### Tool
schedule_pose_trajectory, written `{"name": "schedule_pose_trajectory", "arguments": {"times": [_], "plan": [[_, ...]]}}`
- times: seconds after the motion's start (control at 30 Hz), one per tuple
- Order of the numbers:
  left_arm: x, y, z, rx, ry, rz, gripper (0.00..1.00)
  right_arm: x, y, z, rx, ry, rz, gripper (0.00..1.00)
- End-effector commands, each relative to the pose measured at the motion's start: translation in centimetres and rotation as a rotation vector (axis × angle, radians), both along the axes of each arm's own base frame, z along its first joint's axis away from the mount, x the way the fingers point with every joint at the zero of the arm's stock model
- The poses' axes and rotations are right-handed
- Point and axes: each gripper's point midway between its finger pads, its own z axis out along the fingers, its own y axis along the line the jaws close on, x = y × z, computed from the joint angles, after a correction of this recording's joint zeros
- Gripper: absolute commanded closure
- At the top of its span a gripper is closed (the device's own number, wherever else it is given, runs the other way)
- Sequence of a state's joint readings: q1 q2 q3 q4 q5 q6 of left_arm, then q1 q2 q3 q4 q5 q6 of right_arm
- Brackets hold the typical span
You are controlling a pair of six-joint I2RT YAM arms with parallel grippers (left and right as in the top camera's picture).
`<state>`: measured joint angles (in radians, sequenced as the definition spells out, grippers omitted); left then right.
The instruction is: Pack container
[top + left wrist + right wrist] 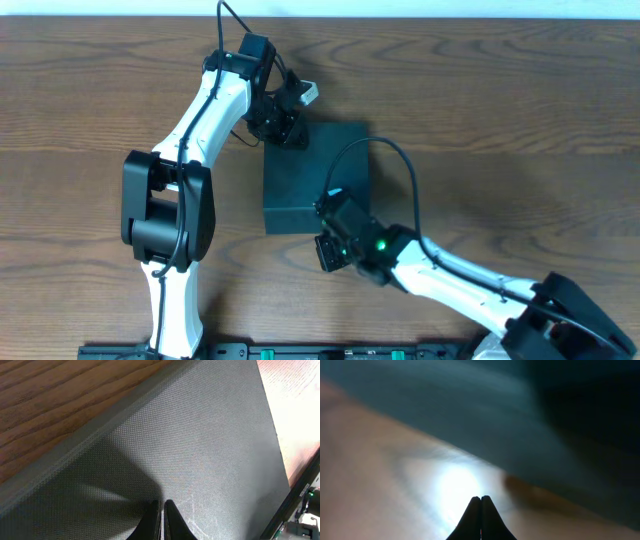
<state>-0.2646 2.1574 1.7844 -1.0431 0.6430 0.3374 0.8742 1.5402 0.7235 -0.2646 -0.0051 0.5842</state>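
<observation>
The container [315,175] is a dark teal-grey square box lying on the wooden table with its lid down. My left gripper [292,137] stands over the box's far left corner. In the left wrist view its fingers [162,506] are shut with nothing between them, the tips just above the textured lid [200,445]. My right gripper [326,207] is at the box's near edge, also shut and holding nothing. The right wrist view is blurred: the closed tips [481,498] point at a glaring pale surface, with the box's dark side [470,405] above.
Brown wooden table [500,120] stretches all around the box. The left arm [190,140] reaches in from the front left, and the right arm [450,285] from the front right. A black rail [300,350] runs along the near edge.
</observation>
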Motion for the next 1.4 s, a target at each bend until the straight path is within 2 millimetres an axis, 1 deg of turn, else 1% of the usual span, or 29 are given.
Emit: {"name": "schedule_pose_trajectory", "arguments": {"times": [0.0, 0.1, 0.27, 0.33, 0.47, 0.57, 0.63, 0.7, 0.77, 0.8, 0.87, 0.93, 0.97, 1.03, 1.1, 1.13, 1.23, 1.37], "plan": [[-0.2, 0.7, -2.8, 0.084, 0.022, -0.02, 0.94, 2.7, -2.0, 0.7, -0.061, -0.15, -0.244, 0.99], [-0.3, 0.7, -2.8, 0.084, 0.024, -0.022, 0.94, 3.4, -1.5, 1.2, -0.037, -0.185, -0.265, 0.98], [-0.4, 0.7, -2.8, 0.085, 0.027, -0.022, 0.94, 4.4, -1.5, 1.7, -0.026, -0.233, -0.303, 0.98], [-0.4, 0.7, -2.8, 0.085, 0.029, -0.022, 0.94, 4.6, -1.5, 1.3, -0.026, -0.236, -0.317, 0.99], [-0.4, 0.7, -2.8, 0.085, 0.027, -0.027, 0.94, 4.8, -1.0, -0.2, -0.019, -0.218, -0.334, 0.98], [-0.5, 0.7, -2.8, 0.086, 0.026, -0.031, 0.94, 4.8, -0.3, -0.3, 0.01, -0.205, -0.321, 0.98], [-0.5, 0.8, -2.8, 0.087, 0.026, -0.031, 0.94, 4.8, 0.1, 0.3, 0.029, -0.205, -0.311, 0.98], [-0.5, 0.8, -2.8, 0.088, 0.026, -0.031, 0.94, 4.7, 0.6, 1.7, 0.06, -0.217, -0.266, 0.98], [-0.4, 0.8, -2.8, 0.087, 0.026, -0.029, 0.94, 4.5, 1.1, 4.1, 0.101, -0.248, -0.213, 0.98], [-0.4, 0.9, -2.8, 0.087, 0.026, -0.028, 0.94, 4.5, 0.9, 5.6, 0.117, -0.274, -0.201, 0.98], [-0.3, 0.6, -2.5, 0.057, 0.03, -0.022, 0.94, 4.7, -0.2, 8.5, 0.139, -0.332, -0.2, 0.99], [-0.2, 0.4, -2.1, 0.023, 0.036, -0.015, 0.94, 5.5, -2.2, 11.3, 0.148, -0.4, -0.228, 0.99], [0.1, 0.6, -1.7, 0.02, 0.032, 0.0, 0.94, 6.2, -3.9, 13.1, 0.149, -0.447, -0.248, 0.99], [0.7, 1.0, -0.7, 0.016, 0.019, 0.027, 0.94, 7.3, -6.7, 14.7, 0.132, -0.492, -0.296, 0.99], [1.2, 1.4, 1.0, -0.005, -0.006, 0.043, 0.94, 8.0, -9.3, 15.3, 0.111, -0.504, -0.341, 0.99], [1.5, 1.8, 2.3, -0.021, -0.025, 0.056, 0.94, 8.2, -10.6, 15.5, 0.097, -0.503, -0.351, 0.99], [2.0, 3.5, 6.1, -0.049, -0.093, 0.098, 0.94, 8.4, -13.3, 15.9, 0.071, -0.502, -0.332, 0.99], [1.8, 6.0, 11.2, -0.065, -0.199, 0.154, 0.94, 7.9, -16.7, 16.1, 0.048, -0.475, -0.349, 0.99]]}}
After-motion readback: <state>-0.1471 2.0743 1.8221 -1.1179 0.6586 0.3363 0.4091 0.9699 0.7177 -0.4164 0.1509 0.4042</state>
